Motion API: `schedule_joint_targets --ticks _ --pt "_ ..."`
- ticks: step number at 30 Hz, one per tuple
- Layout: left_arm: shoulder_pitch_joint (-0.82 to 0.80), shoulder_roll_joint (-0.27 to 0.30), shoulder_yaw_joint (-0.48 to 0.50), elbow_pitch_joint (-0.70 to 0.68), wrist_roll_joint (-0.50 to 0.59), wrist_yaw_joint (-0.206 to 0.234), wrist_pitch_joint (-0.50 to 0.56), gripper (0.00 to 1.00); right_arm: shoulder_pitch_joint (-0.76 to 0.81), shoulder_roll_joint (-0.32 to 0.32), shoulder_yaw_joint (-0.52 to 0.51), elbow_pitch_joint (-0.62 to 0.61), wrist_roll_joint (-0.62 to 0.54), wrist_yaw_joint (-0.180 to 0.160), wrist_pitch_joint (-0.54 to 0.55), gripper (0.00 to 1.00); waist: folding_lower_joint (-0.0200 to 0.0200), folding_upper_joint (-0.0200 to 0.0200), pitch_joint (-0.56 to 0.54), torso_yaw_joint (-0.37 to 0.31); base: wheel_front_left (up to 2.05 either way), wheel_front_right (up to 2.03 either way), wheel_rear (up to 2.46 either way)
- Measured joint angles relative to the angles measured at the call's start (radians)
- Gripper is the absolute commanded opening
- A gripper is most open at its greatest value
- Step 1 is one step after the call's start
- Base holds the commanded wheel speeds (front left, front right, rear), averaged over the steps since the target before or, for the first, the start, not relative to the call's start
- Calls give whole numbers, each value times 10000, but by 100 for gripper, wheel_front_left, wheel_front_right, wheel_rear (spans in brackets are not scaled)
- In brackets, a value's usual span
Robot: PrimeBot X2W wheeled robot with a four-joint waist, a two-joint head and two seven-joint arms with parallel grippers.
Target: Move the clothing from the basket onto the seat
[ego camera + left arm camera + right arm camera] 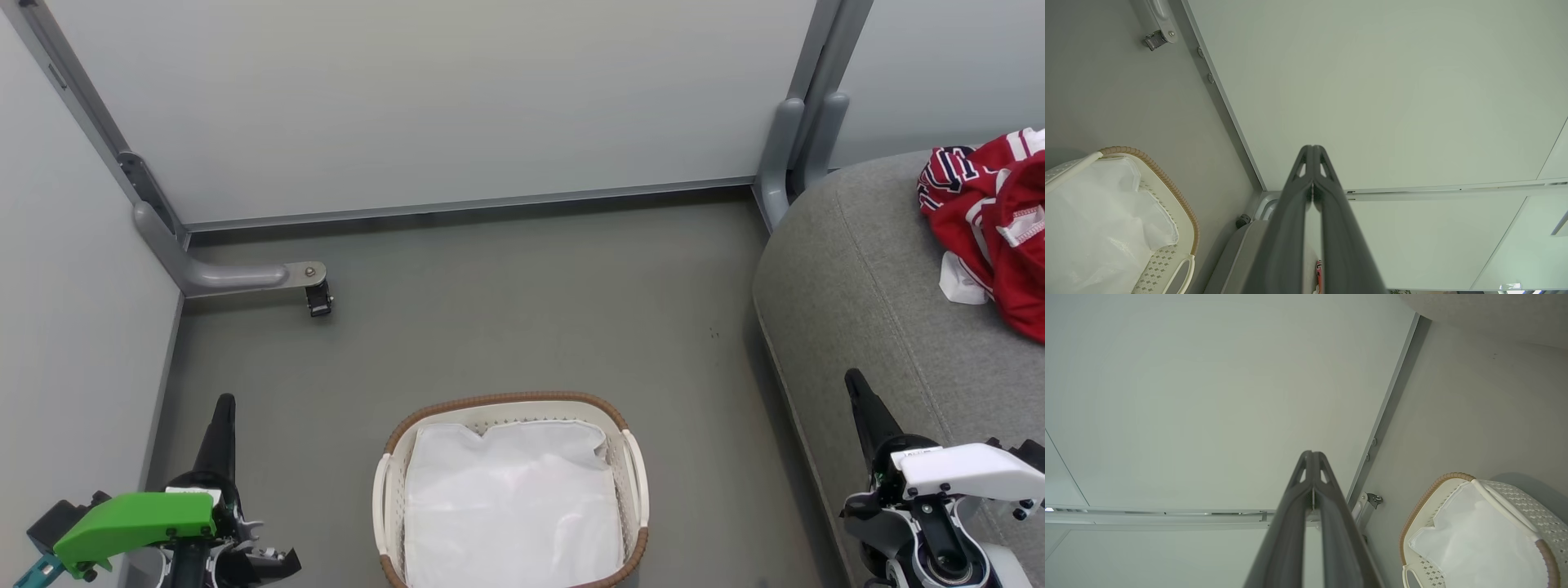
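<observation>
The red and white clothing [996,220] lies bunched on the grey seat [865,278] at the right edge of the head view. On the floor at the lower centre stands the cream basket [392,474] with its brown rim, holding a plain white liner [514,498]. The basket [1171,212] shows at the lower left of the left wrist view, and the basket [1425,498] at the lower right of the right wrist view. My left gripper [224,402] is shut and empty at the lower left, left of the basket. My right gripper [854,377] is shut and empty over the seat's front edge.
Pale partition walls [424,106] close off the back and left. A grey bracket foot with a caster [318,298] juts onto the floor at the back left, and a grey post [784,147] stands by the seat's far corner. Grey floor [531,302] lies between basket and wall.
</observation>
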Motion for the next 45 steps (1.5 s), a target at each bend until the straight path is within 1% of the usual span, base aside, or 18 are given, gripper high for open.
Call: schedule_joint_targets --ticks 20,45 --pt "-179 -31 228 -42 -1108 -88 349 0 -6 -10 -130 -77 1337 0 351 0 0 0 -56 -17 0 0 0" --pt "-200 -35 236 -52 -1120 -94 355 0 -7 -12 -134 -82 1365 0 353 0 0 0 -57 -17 0 0 0"
